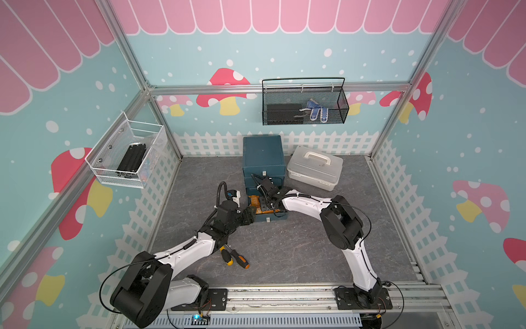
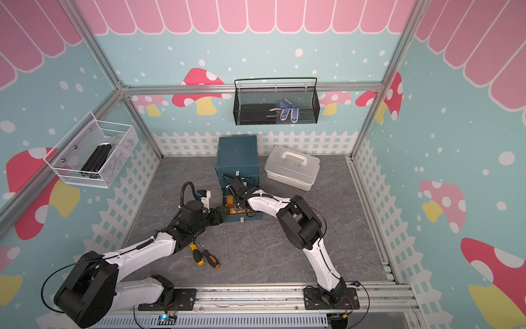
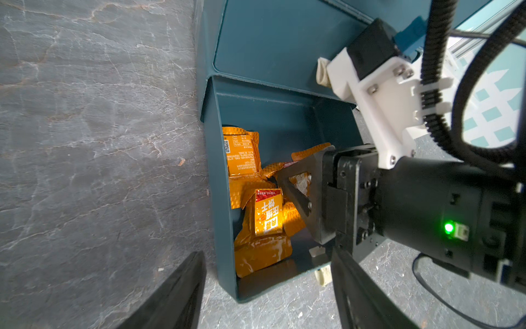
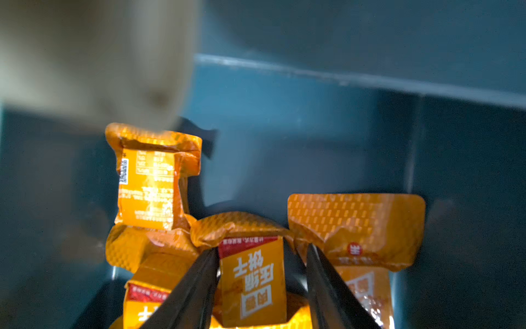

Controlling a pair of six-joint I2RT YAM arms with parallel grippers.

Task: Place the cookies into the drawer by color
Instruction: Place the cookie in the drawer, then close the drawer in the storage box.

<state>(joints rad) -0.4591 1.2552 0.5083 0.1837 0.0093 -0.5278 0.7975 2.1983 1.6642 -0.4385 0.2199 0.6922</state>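
- Teal-blue in colour, the drawer cabinet (image 1: 263, 153) is seen in both top views at the back of the grey bench (image 1: 299, 250), with a pale grey case (image 1: 314, 168) just beside it; its bottom drawer (image 1: 270, 218) is pulled out and orange cookies (image 1: 254, 201) are seen inside.
- The right pincer (image 1: 263, 204) is reached down into that drawer, while the left pincer (image 1: 250, 216) is held at the drawer's front corner; two screwdrivers (image 1: 233, 256) are seen near the left arm.
- From the left wrist, the cookies (image 3: 267, 216) are shown heaped against one wall of the bottom drawer (image 3: 222, 199), with the right pincer (image 3: 284, 182) among them; the left pincer (image 3: 267, 256) is spread wide and nothing is gripped.
- From the right wrist, the right pincer (image 4: 262, 252) is parted around a labelled orange cookie (image 4: 253, 279); a dark gap is seen at one finger (image 4: 321, 279), and the other seems to touch, though blur makes that uncertain.
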